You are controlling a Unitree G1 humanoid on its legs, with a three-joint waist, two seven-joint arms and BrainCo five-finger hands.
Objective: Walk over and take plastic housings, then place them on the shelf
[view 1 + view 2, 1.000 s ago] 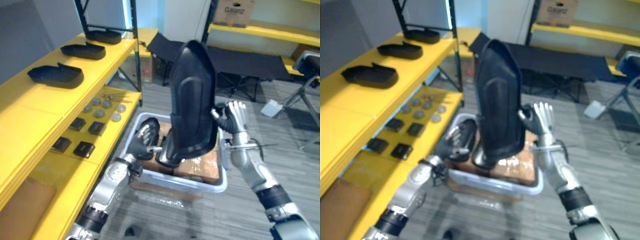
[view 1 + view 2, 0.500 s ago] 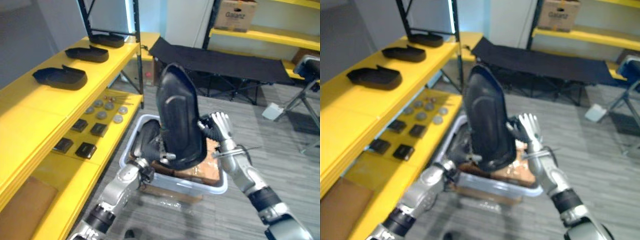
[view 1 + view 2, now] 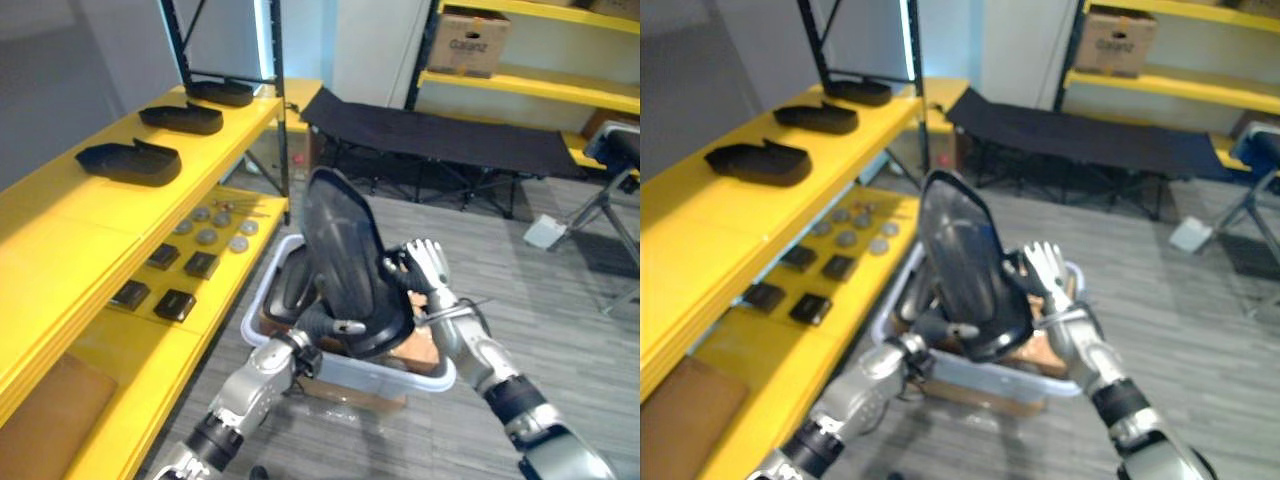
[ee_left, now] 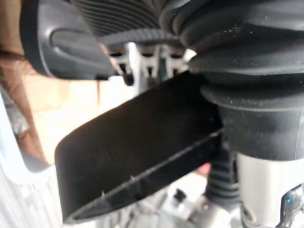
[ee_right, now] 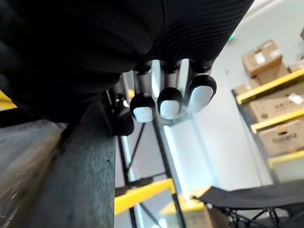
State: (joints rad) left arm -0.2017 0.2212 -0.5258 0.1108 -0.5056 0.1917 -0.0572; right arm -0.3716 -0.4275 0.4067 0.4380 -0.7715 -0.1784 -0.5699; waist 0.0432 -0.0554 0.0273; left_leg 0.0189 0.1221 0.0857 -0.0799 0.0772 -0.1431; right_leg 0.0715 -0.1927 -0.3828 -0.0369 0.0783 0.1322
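Note:
A large black plastic housing (image 3: 340,260) stands upright between my two hands, above a white bin (image 3: 350,373). My left hand (image 3: 322,326) is at its lower edge, fingers and thumb still open; the left wrist view has that edge (image 4: 137,142) right against the hand. My right hand (image 3: 422,268) grips the housing's right edge between thumb and finger, the other fingers (image 5: 166,102) straight. A second black housing (image 3: 293,278) rests inside the bin. Three more housings (image 3: 130,160) lie on the yellow shelf (image 3: 60,230) to my left.
The shelf's lower level (image 3: 150,340) carries small black blocks (image 3: 175,303) and grey discs (image 3: 215,228). A black folding cot (image 3: 440,125) stands behind the bin, with another yellow rack and a cardboard box (image 3: 470,40) past it. Grey floor lies open to the right.
The camera has moved, so the whole scene has shifted. The housing now sits lower in view, its top leaning more to the left. My right hand has stayed on it; the left has just come to it.

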